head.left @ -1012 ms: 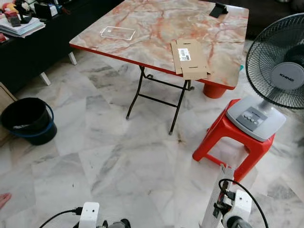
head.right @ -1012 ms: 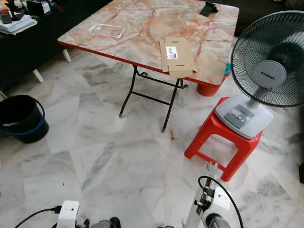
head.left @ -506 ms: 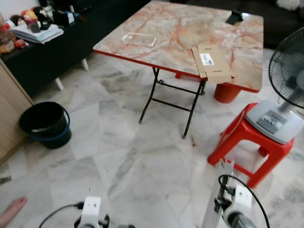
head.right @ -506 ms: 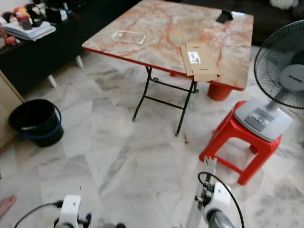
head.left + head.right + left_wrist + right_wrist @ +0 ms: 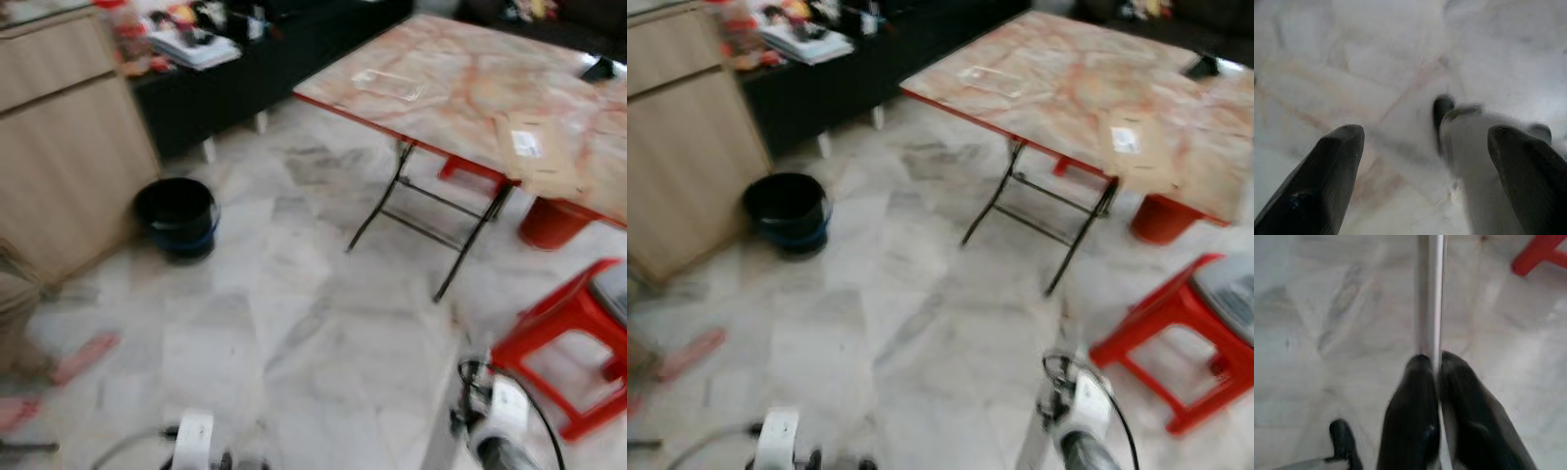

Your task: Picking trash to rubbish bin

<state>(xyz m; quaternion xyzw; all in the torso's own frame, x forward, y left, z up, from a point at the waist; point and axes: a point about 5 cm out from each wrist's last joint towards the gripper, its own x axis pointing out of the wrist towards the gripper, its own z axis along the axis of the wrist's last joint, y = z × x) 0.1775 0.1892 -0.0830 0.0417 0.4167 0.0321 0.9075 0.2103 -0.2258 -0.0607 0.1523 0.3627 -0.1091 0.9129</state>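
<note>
Nearest the camera, low in the head views, both arms hang over pale marble floor [image 5: 294, 333]. Right gripper [image 5: 1436, 363]: fingers pressed together on a thin, flat, pale sheet [image 5: 1431, 293] seen edge-on, which also rises from the wrist in the head view; what the sheet is cannot be told. Left gripper [image 5: 1425, 147]: fingers wide apart, nothing between them, floor and part of the robot's own body beyond. Left edge: a person's feet in red slippers [image 5: 83, 357], blurred. Right: red stool [image 5: 573, 348]. Mid-distance, left: black bin [image 5: 178, 215] on the floor just beside a wooden cabinet [image 5: 69, 147]. Right of the bin and well apart: folding table [image 5: 460, 73] with marbled top, bearing flat cardboard [image 5: 537, 152] near its front edge and a clear tray [image 5: 387, 83] farther back. Behind the table leg: red pot [image 5: 551, 223]. Far left: low black unit [image 5: 265, 59] with clutter on top
</note>
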